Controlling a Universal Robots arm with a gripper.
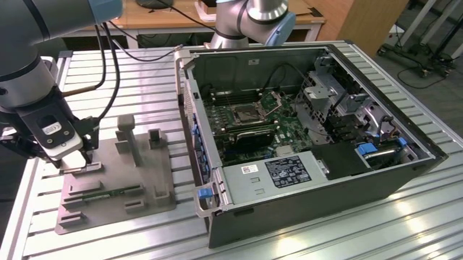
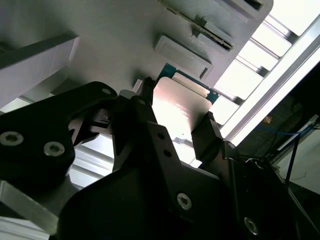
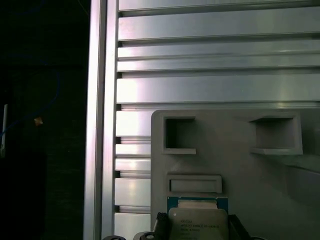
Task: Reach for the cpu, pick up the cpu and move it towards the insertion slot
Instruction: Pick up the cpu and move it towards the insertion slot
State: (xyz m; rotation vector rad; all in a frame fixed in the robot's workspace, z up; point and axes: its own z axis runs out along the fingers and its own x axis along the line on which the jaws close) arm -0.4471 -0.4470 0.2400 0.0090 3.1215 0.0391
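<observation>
While the arm hangs low over the tabletop's (image 1: 145,70) edge on the exterior view's left, the gripper (image 1: 72,163) sits at the matching edge of the grey holder plate (image 1: 148,187).

Claw state: both wrist views show the two black fingers (image 2: 206,134) pressed against opposite edges of the cpu (image 2: 181,106) — clenched on the chip, as far as I can see. The chip is raised off the plate.

Cpu: pale silver lid over a green-edged board, near the plate's edge by the tabletop's side rail and just beside a low raised rectangular block (image 3: 195,184). Two open square pockets (image 3: 179,134) lie farther along the plate.

Writing: the first wrist view shows several lines of fine print on the lid, too small to make out. A dark label with white print (image 1: 289,170) and a small white sticker (image 1: 250,169) sit on the metal box at the near end of the open computer case (image 1: 326,208); neither can be read.

Insertion slot (image 1: 246,114): a square socket with a silver frame on the green board inside the case, well apart from the gripper. The case lies on its side over the tabletop's half on the exterior view's right.

Other items: a narrow green memory stick (image 1: 108,193) stands upright in the plate near its front edge — untouched. Black cables (image 1: 112,54) trail from the arm.
</observation>
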